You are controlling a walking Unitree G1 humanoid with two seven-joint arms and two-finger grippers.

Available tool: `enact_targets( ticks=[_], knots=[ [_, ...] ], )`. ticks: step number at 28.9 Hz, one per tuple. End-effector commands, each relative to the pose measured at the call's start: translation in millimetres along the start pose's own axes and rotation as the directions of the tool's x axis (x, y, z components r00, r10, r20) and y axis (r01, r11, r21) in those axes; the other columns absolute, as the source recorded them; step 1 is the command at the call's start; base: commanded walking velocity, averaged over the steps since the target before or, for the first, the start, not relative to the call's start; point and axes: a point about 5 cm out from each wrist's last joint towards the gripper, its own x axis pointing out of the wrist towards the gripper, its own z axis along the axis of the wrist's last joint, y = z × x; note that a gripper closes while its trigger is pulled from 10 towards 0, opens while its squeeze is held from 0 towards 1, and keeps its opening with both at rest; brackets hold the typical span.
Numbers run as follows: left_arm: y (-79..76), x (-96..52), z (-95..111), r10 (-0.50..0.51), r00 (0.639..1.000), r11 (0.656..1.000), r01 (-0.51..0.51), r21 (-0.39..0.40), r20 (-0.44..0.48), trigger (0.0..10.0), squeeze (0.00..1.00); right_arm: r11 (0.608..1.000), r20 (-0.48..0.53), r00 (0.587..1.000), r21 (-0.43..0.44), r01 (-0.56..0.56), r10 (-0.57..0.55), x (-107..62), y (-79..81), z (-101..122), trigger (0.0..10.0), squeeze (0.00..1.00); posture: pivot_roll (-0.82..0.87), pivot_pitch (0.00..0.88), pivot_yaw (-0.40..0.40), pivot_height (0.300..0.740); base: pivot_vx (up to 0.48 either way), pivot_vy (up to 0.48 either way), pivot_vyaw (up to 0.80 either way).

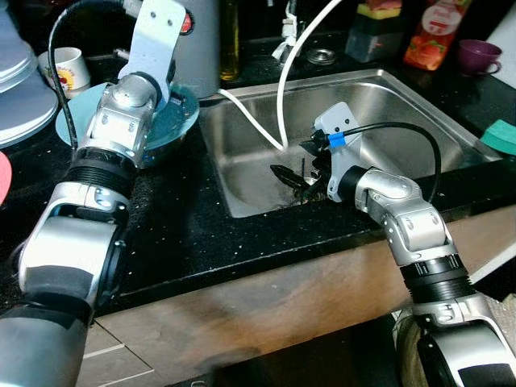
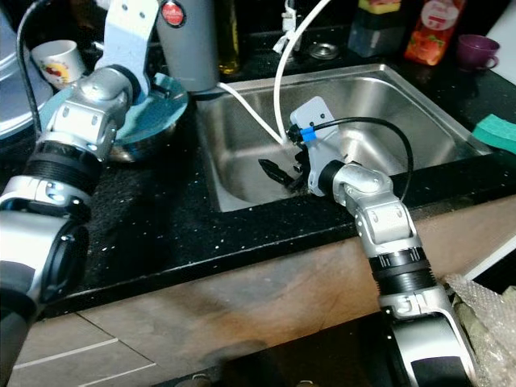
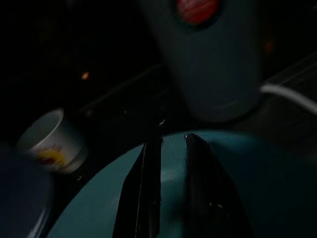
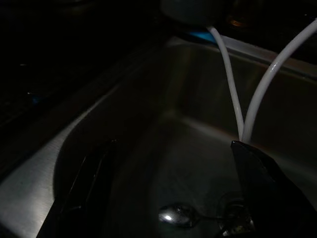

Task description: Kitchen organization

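A teal plate (image 1: 181, 122) rests on a steel bowl (image 2: 137, 147) on the black counter, left of the sink (image 1: 403, 105). My left gripper (image 3: 174, 138) lies low over the plate near its far rim. Its fingers are only a narrow gap apart, with nothing between them. My right gripper (image 1: 294, 165) points nearly level over the sink, open wide. A spoon (image 4: 178, 215) lies on the sink floor below and between its fingers. A white hose (image 1: 282, 89) loops down into the sink just beyond the gripper.
A grey canister with a round red sticker (image 1: 205, 40) stands behind the plate. A printed cup (image 1: 68, 68) and stacked white plates (image 1: 20, 97) sit at the far left. A red bottle (image 1: 431, 32), purple cup (image 1: 477, 55) and green sponge (image 1: 504, 135) are on the right.
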Motion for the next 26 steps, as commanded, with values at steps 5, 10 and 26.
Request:
enact_targets(
  ticks=[5, 10, 26],
  knots=[
    [4.0, 1.1, -20, -0.075, 0.986, 0.993, 0.060, -0.105, -0.150, 10.0, 1.00, 1.000, -0.001, 1.000, -0.012, -0.003, 0.003, -1.2, -3.0, 2, 10.0, 0.00, 0.02, 0.073, -0.009, 0.740, 0.000, 0.000, 0.00],
    [-1.0, 0.7, -23, -0.126, 0.974, 0.977, 0.088, -0.195, -0.190, 10.0, 0.00, 1.000, 0.002, 1.000, -0.016, 0.000, 0.000, -1.8, -4.2, 3, 10.0, 0.00, 0.02, 0.074, -0.011, 0.740, 0.000, 0.000, 0.00],
    [13.5, -6.0, -39, -0.160, 0.913, 0.982, 0.108, -0.155, -0.375, 10.0, 0.00, 1.000, 0.001, 1.000, -0.020, -0.009, 0.009, -0.8, -3.8, 4, 10.0, 0.00, 0.02, 0.073, -0.019, 0.740, 0.000, 0.000, 0.00]
  ],
)
